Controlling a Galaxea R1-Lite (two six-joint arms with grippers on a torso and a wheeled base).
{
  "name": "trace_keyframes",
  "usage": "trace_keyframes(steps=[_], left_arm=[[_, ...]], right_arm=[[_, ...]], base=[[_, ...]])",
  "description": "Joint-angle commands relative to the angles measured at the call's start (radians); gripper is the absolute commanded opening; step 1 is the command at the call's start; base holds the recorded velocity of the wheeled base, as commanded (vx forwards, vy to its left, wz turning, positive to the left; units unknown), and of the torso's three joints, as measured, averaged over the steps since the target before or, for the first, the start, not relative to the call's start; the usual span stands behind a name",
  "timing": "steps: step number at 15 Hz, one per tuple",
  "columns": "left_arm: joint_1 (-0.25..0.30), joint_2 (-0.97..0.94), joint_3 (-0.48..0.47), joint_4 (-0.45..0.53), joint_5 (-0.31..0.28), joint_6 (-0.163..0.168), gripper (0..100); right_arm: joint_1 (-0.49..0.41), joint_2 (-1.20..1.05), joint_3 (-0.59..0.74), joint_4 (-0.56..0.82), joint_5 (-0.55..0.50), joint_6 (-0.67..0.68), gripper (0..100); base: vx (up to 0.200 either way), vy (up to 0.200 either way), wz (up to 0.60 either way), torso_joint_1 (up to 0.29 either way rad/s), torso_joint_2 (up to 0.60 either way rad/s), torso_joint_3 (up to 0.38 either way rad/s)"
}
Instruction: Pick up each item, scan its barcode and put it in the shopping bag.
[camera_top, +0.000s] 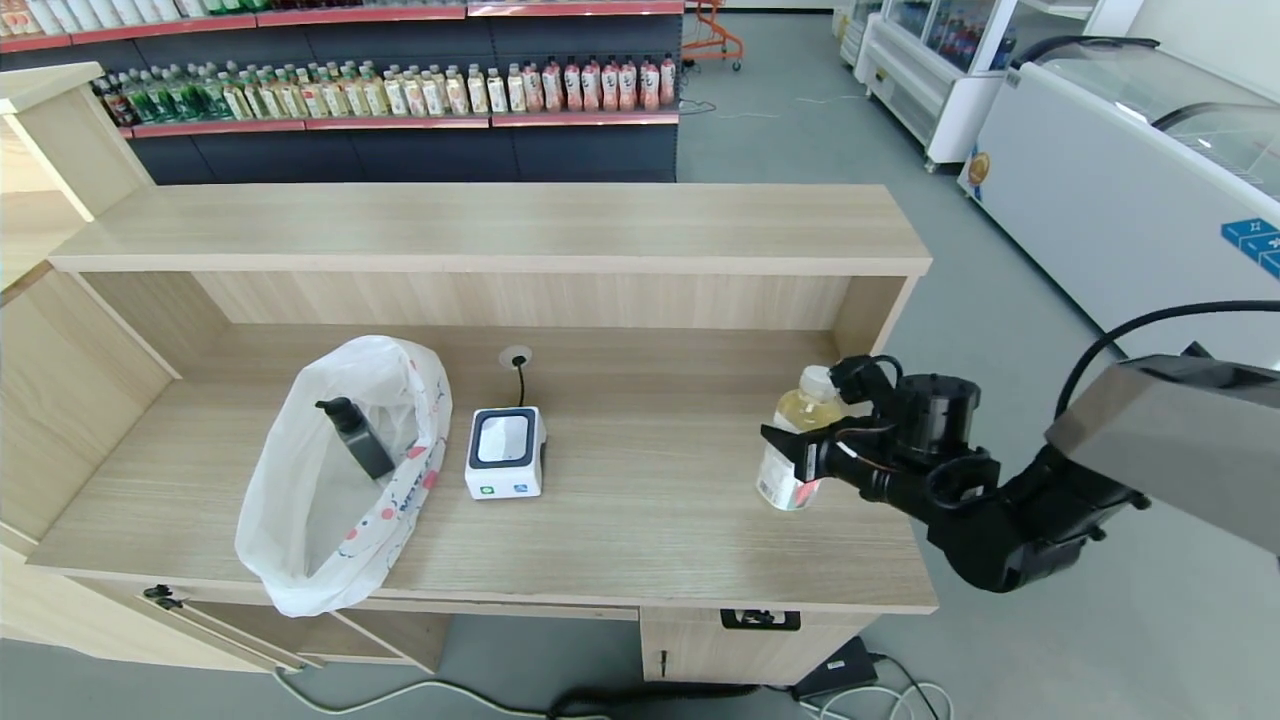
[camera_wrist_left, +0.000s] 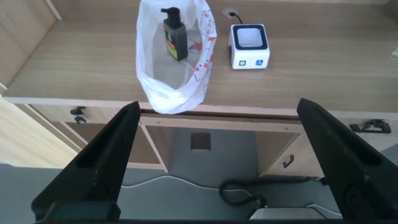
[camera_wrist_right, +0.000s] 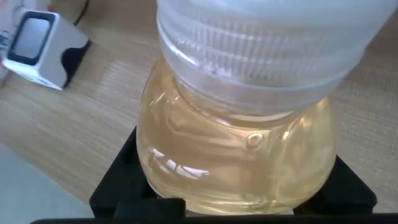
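Right gripper (camera_top: 797, 455) clasps one yellow drink bottle (camera_top: 798, 408). One scanner (camera_top: 506, 450) sits beside one shopping bag (camera_top: 300, 530) holding one pump bottle (camera_top: 355, 437). Left gripper (camera_wrist_left: 217, 165) gapes wide.

Head looks down; both wrist views share the scanner (camera_top: 505, 452)

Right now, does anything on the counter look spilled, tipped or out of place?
Nothing spilled. The white plastic shopping bag droops over the front edge of the wooden counter, with the black pump bottle leaning inside it. The capped clear bottle of yellow liquid sits in the right gripper.
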Motion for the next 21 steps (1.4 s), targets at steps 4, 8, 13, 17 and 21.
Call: trace_keyframes(steps=[4,8,13,17,21], left_arm=[[0.000,0.000,0.000,0.000,0.000,-0.001,100],[0.000,0.000,0.000,0.000,0.000,0.001,100],[0.000,0.000,0.000,0.000,0.000,0.001,100],[0.000,0.000,0.000,0.000,0.000,-0.001,100],[0.000,0.000,0.000,0.000,0.000,-0.001,100]], right_arm=[[0.031,-0.394,0.243,0.018,0.372,0.245,0],[0.106,-0.392,0.319,-0.055,0.510,0.260,0],[0.214,-0.315,0.342,-0.207,0.559,0.315,0],[0.261,-0.299,0.341,-0.232,0.559,0.318,0],[0.298,-0.288,0.338,-0.251,0.559,0.320,0]], base=[[0.000,0.000,0.00,0.000,0.00,0.000],[0.000,0.000,0.00,0.000,0.00,0.000],[0.000,0.000,0.00,0.000,0.00,0.000],[0.000,0.000,0.00,0.000,0.00,0.000],[0.000,0.000,0.00,0.000,0.00,0.000]])
